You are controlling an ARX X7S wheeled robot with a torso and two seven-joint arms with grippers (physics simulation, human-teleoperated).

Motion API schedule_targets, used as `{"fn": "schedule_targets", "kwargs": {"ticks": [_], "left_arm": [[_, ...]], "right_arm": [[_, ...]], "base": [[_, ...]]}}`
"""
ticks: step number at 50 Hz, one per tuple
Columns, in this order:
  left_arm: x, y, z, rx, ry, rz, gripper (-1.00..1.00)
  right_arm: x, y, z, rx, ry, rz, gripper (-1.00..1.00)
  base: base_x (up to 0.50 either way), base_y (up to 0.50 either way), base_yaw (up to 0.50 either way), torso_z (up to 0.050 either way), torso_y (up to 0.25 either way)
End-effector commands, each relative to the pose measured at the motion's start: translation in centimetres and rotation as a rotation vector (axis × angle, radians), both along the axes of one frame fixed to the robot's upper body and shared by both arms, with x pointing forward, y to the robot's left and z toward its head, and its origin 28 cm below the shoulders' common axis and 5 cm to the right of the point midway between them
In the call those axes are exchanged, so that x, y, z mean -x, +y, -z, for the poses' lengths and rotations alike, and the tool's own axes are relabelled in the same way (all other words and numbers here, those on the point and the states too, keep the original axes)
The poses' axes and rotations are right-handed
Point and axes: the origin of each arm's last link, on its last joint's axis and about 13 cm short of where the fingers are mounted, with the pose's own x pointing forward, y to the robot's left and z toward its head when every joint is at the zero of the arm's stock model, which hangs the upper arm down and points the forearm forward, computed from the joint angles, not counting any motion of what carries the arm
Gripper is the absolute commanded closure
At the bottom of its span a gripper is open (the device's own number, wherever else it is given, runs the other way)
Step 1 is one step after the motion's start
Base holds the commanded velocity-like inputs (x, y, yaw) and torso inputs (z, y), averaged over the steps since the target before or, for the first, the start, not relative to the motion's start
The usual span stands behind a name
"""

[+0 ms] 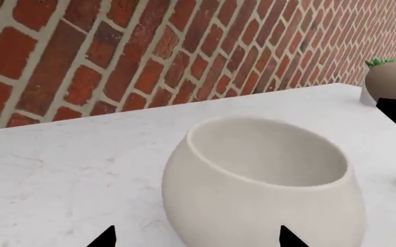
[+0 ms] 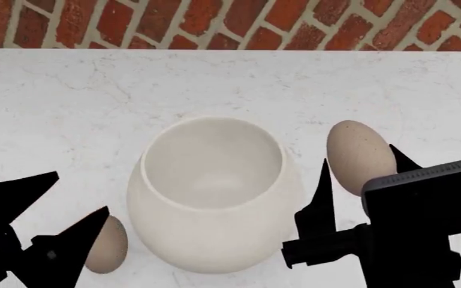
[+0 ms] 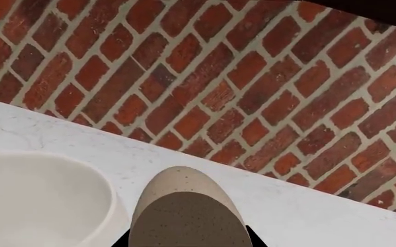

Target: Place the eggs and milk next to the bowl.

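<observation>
My left pincer (image 2: pixel 50 207) hangs low over the white marble worktop (image 2: pixel 70 96) with its black fingers spread apart and nothing between them. Just beyond its inner fingertip one egg (image 2: pixel 106 245) lies on the worktop, close against the bowl's lower side; I cannot tell whether they touch. The bowl (image 2: pixel 214 192) stands upright between my two pincers, empty so far as I can see. My right pincer (image 2: pixel 358 171) has its two fingers on either side of the second egg (image 2: pixel 361 155), which it holds up clear of the worktop, to the right of the bowl. The brick wall (image 2: pixel 214 21) runs behind the worktop.
</observation>
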Motion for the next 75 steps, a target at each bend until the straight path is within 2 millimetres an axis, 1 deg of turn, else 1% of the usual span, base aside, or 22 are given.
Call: {"fn": "schedule_targets", "kwargs": {"ticks": [1,10,21,32,45,62,75], "left_arm": [[1.0,0.2,-1.8,0.096,-0.085,-0.004,-1.0],[1.4,0.3,-2.9,0.169,-0.141,-0.064,-1.0],[0.5,0.6,-3.1,0.208,-0.184,-0.138,-1.0],[0.7,-0.2,-3.4,0.195,-0.177,-0.145,-1.0],[-0.1,0.1,-2.6,0.192,-0.168,-0.142,-1.0],[-0.4,0.1,-2.0,0.189,-0.161,-0.142,-1.0],[-0.5,0.1,-1.9,0.181,-0.16,-0.14,-1.0]], "right_arm": [[0.7,-0.2,0.2,0.002,0.037,-0.033,1.0],[1.4,-0.3,0.4,0.028,0.093,-0.057,1.0],[2.3,-0.2,0.5,0.054,0.165,-0.106,1.0],[3.0,-0.1,0.8,0.066,0.225,-0.152,1.0],[3.1,-0.1,1.0,0.085,0.266,-0.17,1.0],[3.2,-0.2,1.8,0.08,0.288,-0.172,1.0],[3.7,-0.4,3.1,0.058,0.31,-0.169,1.0]], "base": [[0.0,0.0,0.0,0.0,0.0],[0.0,0.0,0.0,0.0,0.0],[0.0,0.0,0.0,0.0,0.0],[0.0,0.0,0.0,0.0,0.0],[0.0,0.0,0.0,0.0,0.0],[0.0,0.0,0.0,0.0,0.0],[0.0,0.0,0.0,0.0,0.0]]}}
